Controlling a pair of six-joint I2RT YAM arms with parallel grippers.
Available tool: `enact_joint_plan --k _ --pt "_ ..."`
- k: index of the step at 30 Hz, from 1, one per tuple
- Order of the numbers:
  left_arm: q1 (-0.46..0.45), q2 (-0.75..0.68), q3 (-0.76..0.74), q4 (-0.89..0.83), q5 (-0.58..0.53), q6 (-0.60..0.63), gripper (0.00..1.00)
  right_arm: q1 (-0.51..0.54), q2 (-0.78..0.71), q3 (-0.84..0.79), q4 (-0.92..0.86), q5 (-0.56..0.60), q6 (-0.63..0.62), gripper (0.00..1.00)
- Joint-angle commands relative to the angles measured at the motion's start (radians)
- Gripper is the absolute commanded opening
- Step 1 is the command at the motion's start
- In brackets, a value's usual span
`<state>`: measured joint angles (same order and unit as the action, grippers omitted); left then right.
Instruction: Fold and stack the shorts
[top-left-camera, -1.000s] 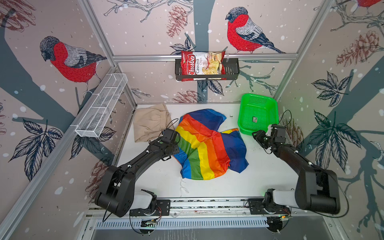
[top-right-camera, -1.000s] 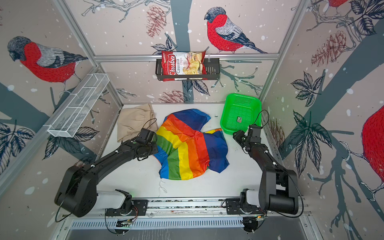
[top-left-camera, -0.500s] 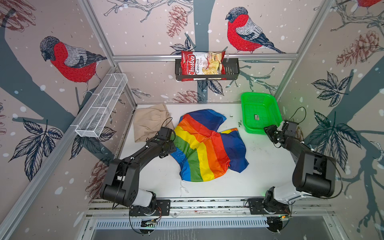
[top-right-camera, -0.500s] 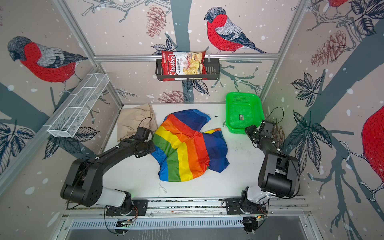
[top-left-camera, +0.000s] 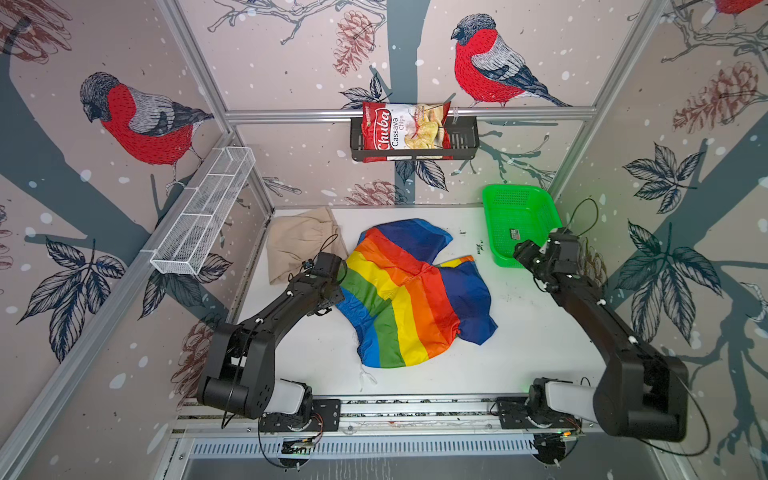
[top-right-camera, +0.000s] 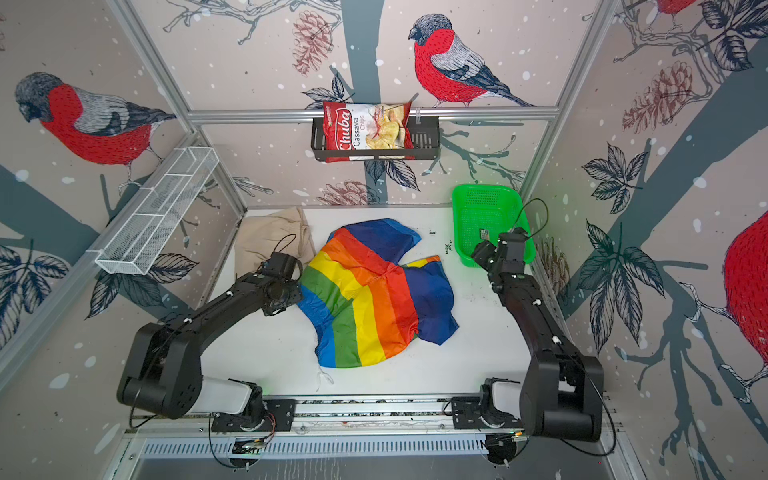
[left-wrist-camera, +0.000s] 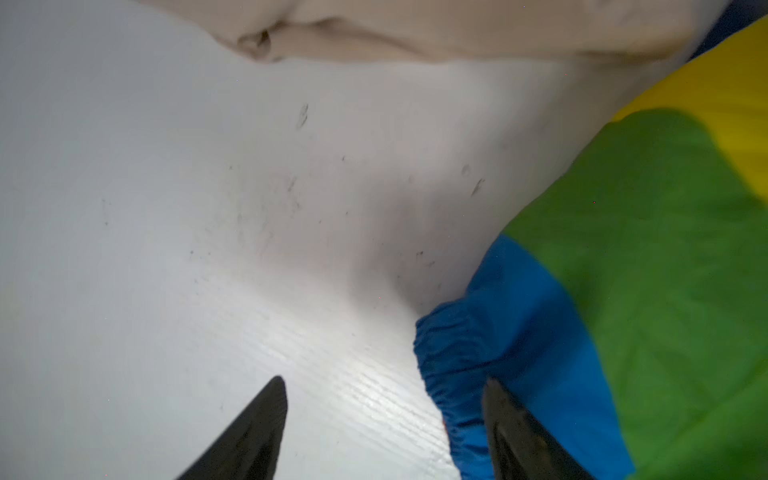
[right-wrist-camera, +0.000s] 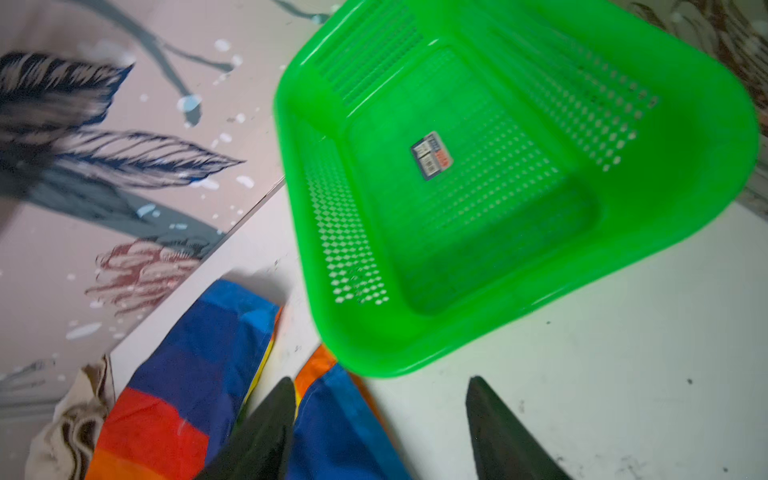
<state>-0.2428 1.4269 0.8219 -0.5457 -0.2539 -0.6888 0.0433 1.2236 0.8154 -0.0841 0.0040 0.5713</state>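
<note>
Right now I see the rainbow shorts spread out and crumpled across the middle of the white table, not folded, with a white drawstring trailing off their near edge. The beige shorts lie folded flat in the far left corner, just beside the rainbow pair; whether the two touch I cannot tell. My left gripper sits low at the left edge of the rainbow shorts, its fingers spread wide and gripping nothing. The gathered blue edge lies on the table between them, close against one finger. My right gripper hangs beside the near corner of the green basket, also spread wide, with bare table and a blue and orange fold of the rainbow shorts in view between its fingers.
</note>
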Motion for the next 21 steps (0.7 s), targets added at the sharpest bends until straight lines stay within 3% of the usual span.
enact_joint_plan --k 1,7,12,18,21 --pt "0.002 0.023 -0.026 0.033 0.049 -0.029 0.77 0.111 -0.049 -0.035 -0.014 0.163 -0.063 0.72" --pt "0.002 0.051 -0.046 0.152 0.108 -0.052 0.75 0.338 0.041 -0.089 0.052 0.121 -0.109 0.74" --pt "0.003 0.1 -0.017 0.192 0.097 -0.067 0.52 0.496 0.208 -0.113 0.109 0.067 -0.119 0.71" --pt "0.002 0.157 0.056 0.206 0.072 -0.07 0.08 0.588 0.304 -0.177 0.147 0.03 -0.087 0.68" --pt "0.002 0.181 0.11 0.215 0.065 -0.06 0.03 0.632 0.327 -0.212 0.156 0.026 -0.07 0.67"
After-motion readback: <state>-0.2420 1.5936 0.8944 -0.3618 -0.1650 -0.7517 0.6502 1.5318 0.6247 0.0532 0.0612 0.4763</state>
